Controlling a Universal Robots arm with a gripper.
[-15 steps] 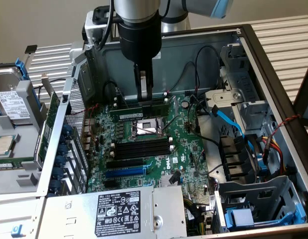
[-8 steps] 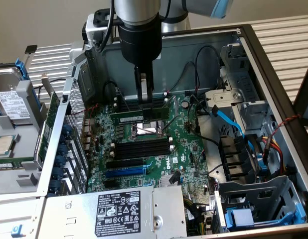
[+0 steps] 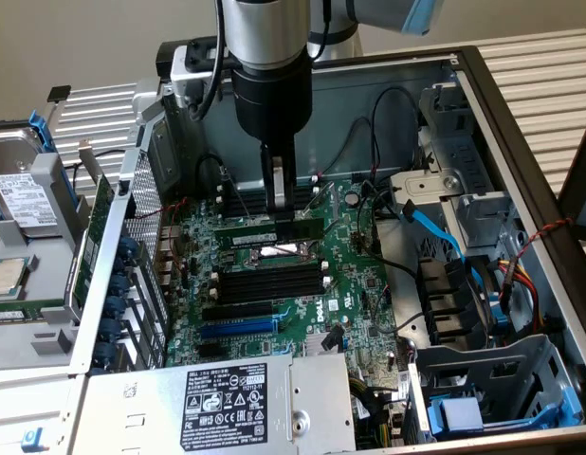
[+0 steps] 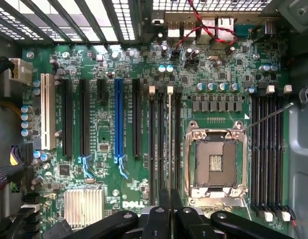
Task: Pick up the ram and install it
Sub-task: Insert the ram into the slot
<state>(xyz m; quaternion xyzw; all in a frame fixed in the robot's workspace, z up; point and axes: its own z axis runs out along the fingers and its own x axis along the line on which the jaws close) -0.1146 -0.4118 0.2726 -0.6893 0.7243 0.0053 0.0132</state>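
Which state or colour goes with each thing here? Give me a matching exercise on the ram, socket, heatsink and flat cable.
Things:
1. ram
2. socket
3. heatsink
4. flat cable

States and colours:
A. silver fins
B. held in the gripper
C. empty, with a metal frame
D. blue

Pairs: 1-B, 2-C, 3-A, 4-D
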